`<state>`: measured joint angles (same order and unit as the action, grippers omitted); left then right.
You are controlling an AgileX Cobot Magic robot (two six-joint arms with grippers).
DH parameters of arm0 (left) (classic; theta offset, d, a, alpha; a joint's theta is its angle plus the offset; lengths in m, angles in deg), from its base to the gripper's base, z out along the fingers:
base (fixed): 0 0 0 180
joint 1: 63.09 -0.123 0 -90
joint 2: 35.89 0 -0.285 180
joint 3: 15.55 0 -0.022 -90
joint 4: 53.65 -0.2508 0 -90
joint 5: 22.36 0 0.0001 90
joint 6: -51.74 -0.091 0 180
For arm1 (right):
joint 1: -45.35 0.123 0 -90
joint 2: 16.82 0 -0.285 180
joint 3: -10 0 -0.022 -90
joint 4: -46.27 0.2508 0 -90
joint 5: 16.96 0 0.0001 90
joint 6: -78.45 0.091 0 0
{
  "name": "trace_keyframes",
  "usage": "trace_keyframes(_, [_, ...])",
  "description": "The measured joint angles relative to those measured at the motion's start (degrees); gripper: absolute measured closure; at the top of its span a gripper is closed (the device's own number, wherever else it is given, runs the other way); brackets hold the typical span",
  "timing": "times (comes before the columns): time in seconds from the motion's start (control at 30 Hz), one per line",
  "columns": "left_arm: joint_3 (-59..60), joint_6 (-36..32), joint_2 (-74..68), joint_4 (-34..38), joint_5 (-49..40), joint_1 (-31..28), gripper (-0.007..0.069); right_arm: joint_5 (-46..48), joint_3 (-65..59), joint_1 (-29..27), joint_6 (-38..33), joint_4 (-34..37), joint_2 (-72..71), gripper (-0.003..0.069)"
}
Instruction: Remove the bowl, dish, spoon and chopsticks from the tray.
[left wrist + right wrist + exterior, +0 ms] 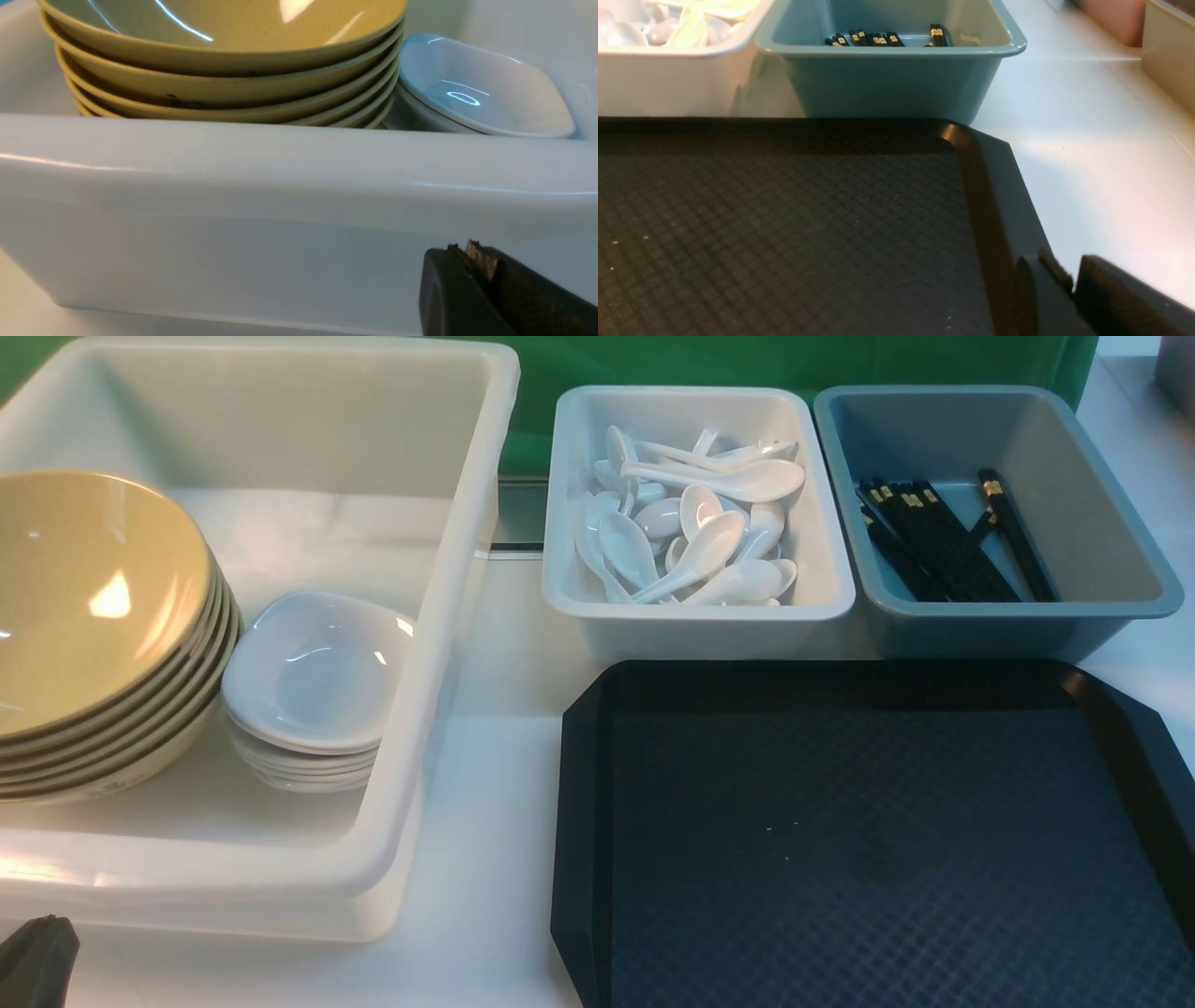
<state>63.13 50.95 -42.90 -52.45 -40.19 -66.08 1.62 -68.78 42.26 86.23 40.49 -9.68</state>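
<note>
A white table is set before a green backdrop, and the black tray is laid on it at the near right with nothing on its textured floor. The left gripper is seen low at the near left corner of the front view, just outside the near wall of the large white tub; its jaws are pressed together and nothing is held. The right gripper is seen only in its wrist view, low over the tray's right rim, with its jaws parted by a narrow gap and nothing between them. Inside the large tub the bowl is found on top of a tilted stack of tan bowls, and the dish on a stack of white dishes touching it. The spoon lies among others in the small white tub, and the chopsticks in the grey-blue bin, both just behind the tray. Open table is left between the large tub and the tray, and to the tray's right. A faint mark on the lowest bowl cannot be read.
</note>
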Motion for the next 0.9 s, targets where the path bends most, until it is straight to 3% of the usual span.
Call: trace_keyframes(0.9, [0.0, 0.05, 0.0, 0.0, 0.0, 0.0, 0.0636, 0.0, 0.0, 0.0, 0.0, 0.0, 0.0, 0.0483])
